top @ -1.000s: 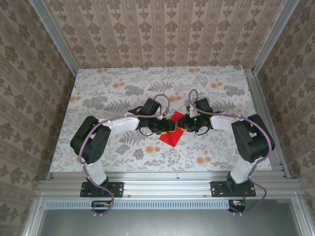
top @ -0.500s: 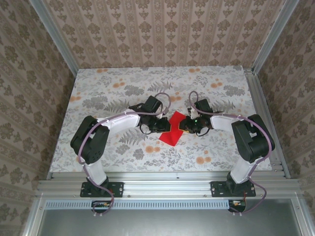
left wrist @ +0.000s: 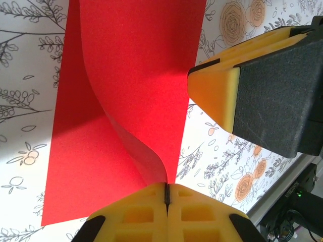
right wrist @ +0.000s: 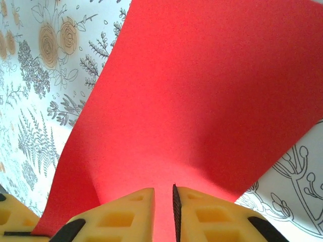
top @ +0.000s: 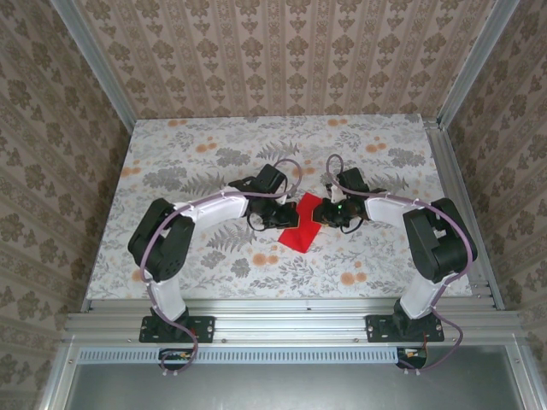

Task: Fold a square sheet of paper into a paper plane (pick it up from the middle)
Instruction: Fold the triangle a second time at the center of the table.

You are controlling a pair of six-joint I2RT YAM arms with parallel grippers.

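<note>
Paper (top: 301,234): near corner flat on surface (top: 188,171), middle humped up btw. both claws, prob. the mid-sheet pickup the task wants. L claw (left wrist: 166,187): pads together, clamped on one edge, which curls up off the surface into the bite. R claw (right wrist: 163,191), opposite side: pads nearly together, red in the slit; can't tell if it bites. No plane yet.

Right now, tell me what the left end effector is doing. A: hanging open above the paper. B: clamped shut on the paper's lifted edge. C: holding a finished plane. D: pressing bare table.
B: the left end effector is closed tight on the curled-up edge of the red sheet of paper.
</note>
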